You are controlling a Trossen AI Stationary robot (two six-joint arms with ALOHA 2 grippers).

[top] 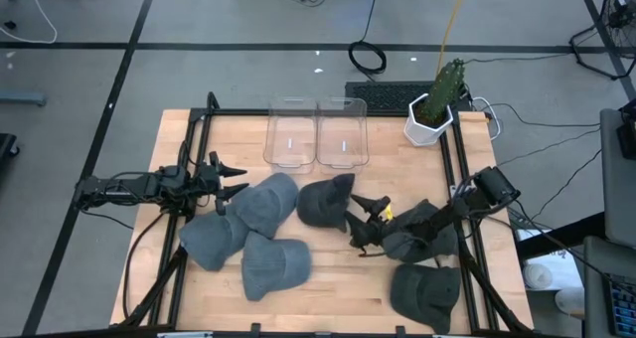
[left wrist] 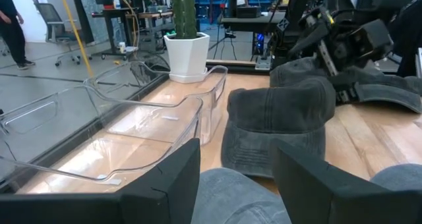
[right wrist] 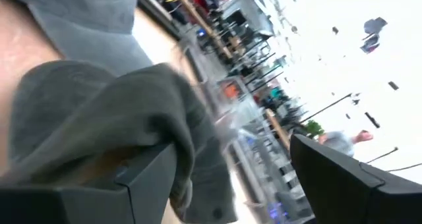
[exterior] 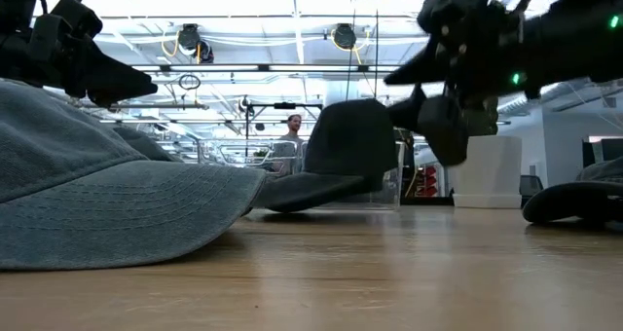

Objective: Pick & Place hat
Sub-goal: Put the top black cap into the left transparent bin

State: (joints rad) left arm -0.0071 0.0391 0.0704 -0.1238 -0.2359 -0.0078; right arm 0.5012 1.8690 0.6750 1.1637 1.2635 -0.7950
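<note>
Hats spread on wooden table, both grippers parted and empty

Planks of pale wood form the table (top: 328,288), which is framed by black rails and set on a grey floor crossed by dark lines. At nine o'clock the left gripper (top: 236,179) is seen with its fingers parted, nothing between them, just beside the blue-grey hats (top: 266,204) clustered at seven o'clock. At twelve o'clock two clear bins (top: 316,134) stand side by side, touching, and nothing can be seen in them. A dark grey hat (top: 324,201) lies near the centre, below the bins. At three o'clock the right gripper (top: 375,210) is held with its fingers spread, gripping nothing, next to that hat. At one o'clock a cactus in a white pot (top: 429,122) is placed. More dark hats (top: 425,290) are piled at four to five o'clock. A person (exterior: 292,136) is visible in the workshop behind the table.
</note>
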